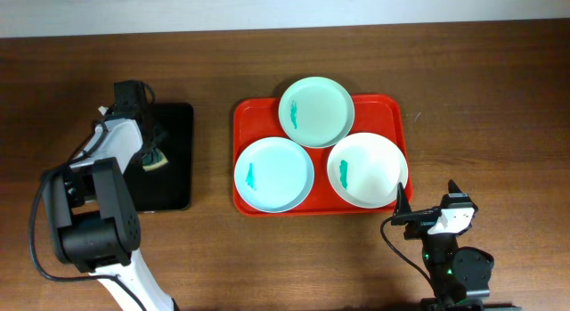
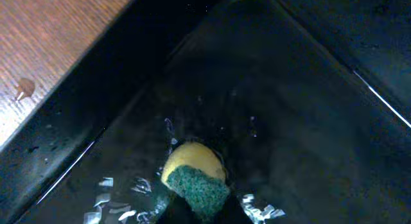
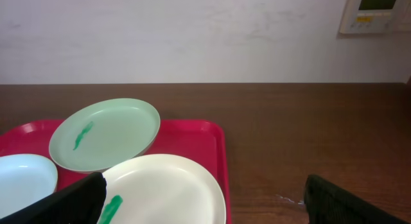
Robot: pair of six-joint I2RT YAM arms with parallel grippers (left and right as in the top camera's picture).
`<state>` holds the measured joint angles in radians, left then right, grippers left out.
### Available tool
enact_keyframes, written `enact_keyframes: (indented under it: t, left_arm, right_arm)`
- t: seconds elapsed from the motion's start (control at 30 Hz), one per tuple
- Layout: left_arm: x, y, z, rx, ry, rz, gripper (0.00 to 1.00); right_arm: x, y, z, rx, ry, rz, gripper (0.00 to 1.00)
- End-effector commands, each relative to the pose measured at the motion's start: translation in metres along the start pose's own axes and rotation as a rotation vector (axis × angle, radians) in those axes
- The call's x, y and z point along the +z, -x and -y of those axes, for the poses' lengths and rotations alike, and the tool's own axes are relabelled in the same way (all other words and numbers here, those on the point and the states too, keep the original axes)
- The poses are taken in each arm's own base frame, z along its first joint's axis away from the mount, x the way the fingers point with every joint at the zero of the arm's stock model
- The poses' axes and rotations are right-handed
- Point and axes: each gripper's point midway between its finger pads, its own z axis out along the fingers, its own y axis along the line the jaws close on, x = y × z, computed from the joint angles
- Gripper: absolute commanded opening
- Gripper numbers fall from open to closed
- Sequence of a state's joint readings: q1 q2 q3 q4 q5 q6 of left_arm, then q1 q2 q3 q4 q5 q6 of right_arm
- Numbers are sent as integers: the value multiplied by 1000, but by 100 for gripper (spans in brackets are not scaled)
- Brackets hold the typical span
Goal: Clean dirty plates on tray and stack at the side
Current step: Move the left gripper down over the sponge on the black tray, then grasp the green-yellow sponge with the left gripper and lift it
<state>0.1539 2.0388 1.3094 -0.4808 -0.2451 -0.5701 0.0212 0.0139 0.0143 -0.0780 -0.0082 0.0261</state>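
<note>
No legible text – wall panel (image 3: 374, 12) display too blurred to read.

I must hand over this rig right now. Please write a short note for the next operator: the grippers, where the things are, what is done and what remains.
Left gripper: shut on the sponge, over the black tray.
Right gripper: open, holding nothing, over the table near the red tray.
Plates: all three lie on the red tray: mint plate, left plate, right plate. Each has a teal smear.
Done: sponge grasped.
Left: wipe all three plates and stack them at the side.
</note>
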Motion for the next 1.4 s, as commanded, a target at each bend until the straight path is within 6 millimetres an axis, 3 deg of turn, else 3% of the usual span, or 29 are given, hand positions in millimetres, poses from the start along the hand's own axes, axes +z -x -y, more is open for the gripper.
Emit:
enact_keyframes:
  t: [0.0,0.03,0.07,0.1,0.13,0.17,0.37,0.47,0.57,0.67,0.7,0.8,0.83,0.87,0.9,1.07,1.1,1.27,1.3,1.33,1.37]
  left_arm:
    - [6,4,-5,-7,26,10,0]
    - [6,4,-4,-7,26,10,4]
    - [6,4,-4,-7,26,9,30]
    - [6,4,-5,-5,27,7,73]
    - [6,2,-5,-4,30,2,93]
    - [6,0,-6,-1,33,-9,99]
    - [2,-38,-3,19,-17,-185,99]
    - [0,-46,-1,21,-35,-226,85]
    - [-1,-51,-4,25,-25,-246,37]
    - [-1,-54,-6,27,-17,-257,1]
    - [-2,-54,-6,28,-15,-261,0]
    - [-2,-56,-7,29,-11,-265,0]
    - [-2,-56,-7,29,-12,-266,26]
    - [-2,-56,-7,30,-11,-266,67]
    - [-2,-57,-8,31,-8,-272,99]
    - [-6,-70,-15,40,18,-328,99]
    - [-8,-73,-15,41,15,-344,91]
    - [-11,-82,-17,41,13,-385,34]
    - [-11,-81,-16,40,11,-383,14]
    - [-10,-80,-17,40,13,-378,4]
    - [-10,-80,-16,39,11,-376,0]
  right_arm:
    - [0,-3,0,3,-4,-3,98]
    - [0,-3,0,3,-4,-3,99]
    - [0,-3,0,3,-4,-3,99]
    - [0,-3,0,3,-4,-3,99]
    - [0,-3,0,3,-4,-3,99]
    - [0,-3,0,3,-4,-3,98]
    - [0,-3,0,3,-4,-3,98]
    - [0,-3,0,3,-4,-3,99]
    - [0,-3,0,3,-4,-3,98]
    - [0,-3,0,3,-4,-3,98]
    - [0,-3,0,3,-4,-3,99]
    - [0,-3,0,3,-4,-3,99]
    - [0,-3,0,3,-4,-3,99]
    - [0,-3,0,3,-4,-3,98]
    - [0,-3,0,3,-4,-3,98]
    - [0,-3,0,3,-4,-3,99]
    - [0,-3,0,3,-4,-3,99]
    - [0,-3,0,3,-4,-3,98]
    - [0,-3,0,3,-4,-3,99]
    - [0,-3,0,3,-4,-3,99]
    - [0,-3,0,3,-4,-3,99]
